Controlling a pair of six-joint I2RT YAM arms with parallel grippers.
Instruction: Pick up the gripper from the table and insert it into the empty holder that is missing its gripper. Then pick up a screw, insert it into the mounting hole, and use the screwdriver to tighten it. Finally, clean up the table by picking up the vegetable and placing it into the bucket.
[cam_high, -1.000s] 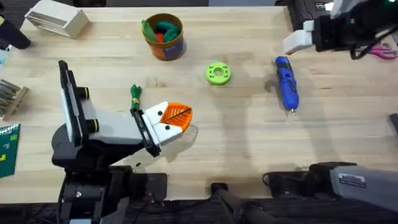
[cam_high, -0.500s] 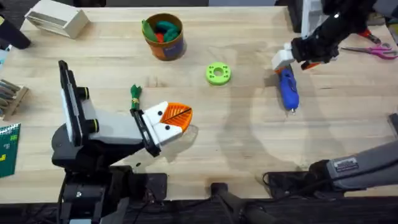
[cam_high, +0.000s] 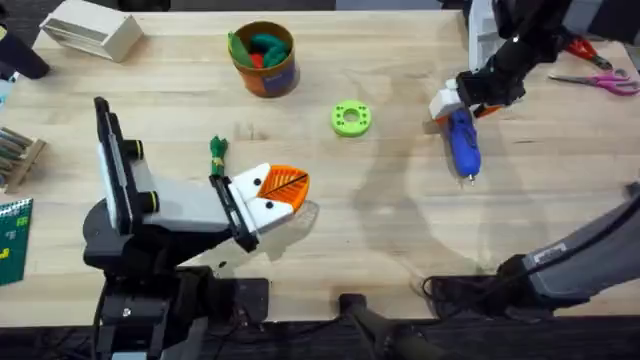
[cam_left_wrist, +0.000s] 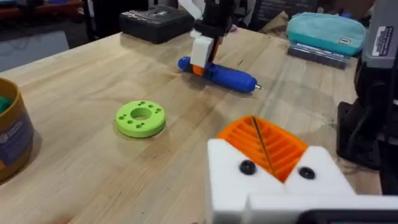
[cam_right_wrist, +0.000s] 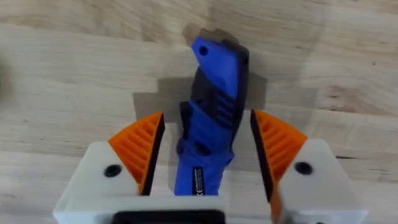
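Right now the right gripper, in the upper right of the overhead view, straddles the blue screwdriver lying flat on the wooden table. Its orange pads stand spread on either side of the barrel, not yet touching it. The screwdriver looks rigid, smooth and fairly light, likely to roll; the ridged dark grip section midway seems the safest hold. Compared with half a second ago, this gripper has dropped lower over the handle end. At lower left, the left gripper is unmoved; whether its fingers are spread is unclear.
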